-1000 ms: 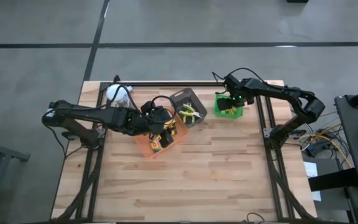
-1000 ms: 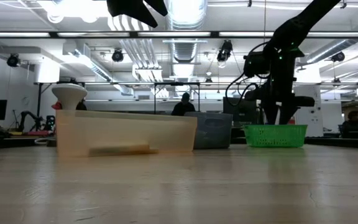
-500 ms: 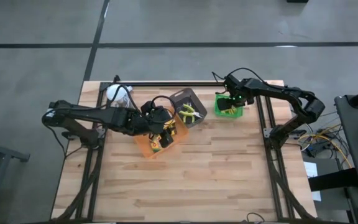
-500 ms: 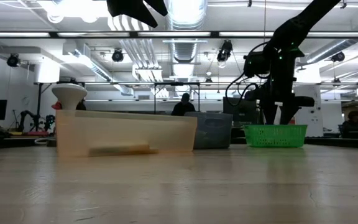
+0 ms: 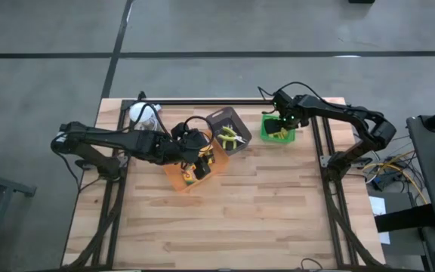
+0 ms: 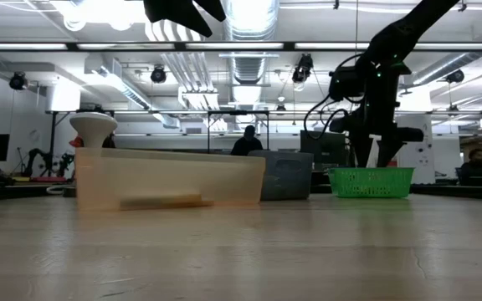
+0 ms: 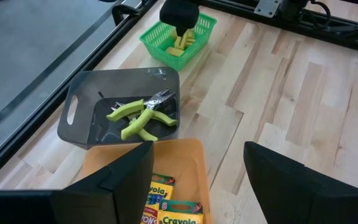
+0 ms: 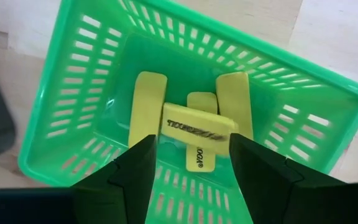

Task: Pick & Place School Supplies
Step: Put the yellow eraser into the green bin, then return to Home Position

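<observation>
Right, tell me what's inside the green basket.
The green basket holds several flat yellow blocks, one printed in dark letters lying across the others. The right gripper, fingers apart, hangs above it and hides part of the basket's floor.

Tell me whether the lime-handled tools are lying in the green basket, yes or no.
No: the left wrist view shows the lime-handled tools lying in the grey tray, while the green basket holds only yellow blocks.

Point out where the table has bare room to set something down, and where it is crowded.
Bare wood: the whole near half of the table, in front of the orange tray, and the strip between the grey tray and the green basket. Crowded: the far edge, where both trays, the basket and both arms cluster.
</observation>
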